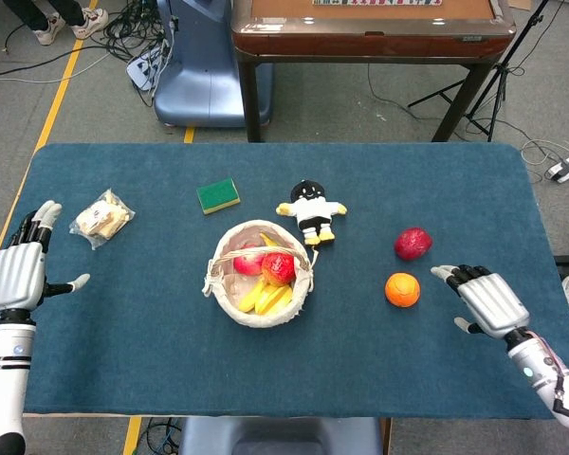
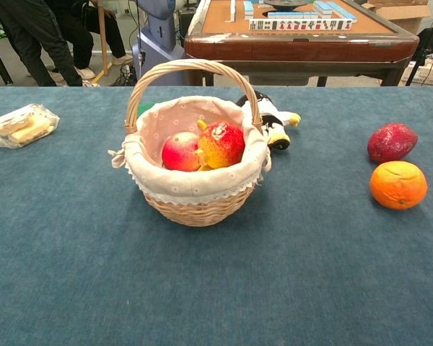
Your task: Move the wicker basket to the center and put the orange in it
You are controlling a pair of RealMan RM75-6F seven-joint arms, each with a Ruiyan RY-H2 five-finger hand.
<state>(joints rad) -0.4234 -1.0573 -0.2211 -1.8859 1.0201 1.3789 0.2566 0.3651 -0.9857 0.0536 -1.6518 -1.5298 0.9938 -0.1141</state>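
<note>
A: Where is your basket [image 1: 259, 275], and how does it look?

B: It stands near the middle of the blue table [image 1: 360, 370]. It is pale wicker with a tall arched handle and a light cloth lining with a lace edge. Inside you have two red-yellow fruits [image 2: 220, 144] and some yellow pieces under them; I cannot tell how many.

A: And the orange [image 1: 402, 289]?

B: One orange, round and bright, with a slightly wrinkled skin. It lies on the cloth to the right of the basket, well apart from it, just beside one dark red fruit [image 1: 412, 243].

A: What else can you count?

B: One green sponge [image 1: 218, 195], one small doll [image 1: 309, 209] in black and white, and one clear bag of snacks [image 1: 101, 219]. I can read no writing on any of them.

A: Your hands?

B: Your right hand [image 1: 486, 299] is near the orange, not touching it, fingers spread and holding nothing. Your left hand [image 1: 19, 269] is at the left edge of the table, also spread and empty. Only the head view shows them.
</note>
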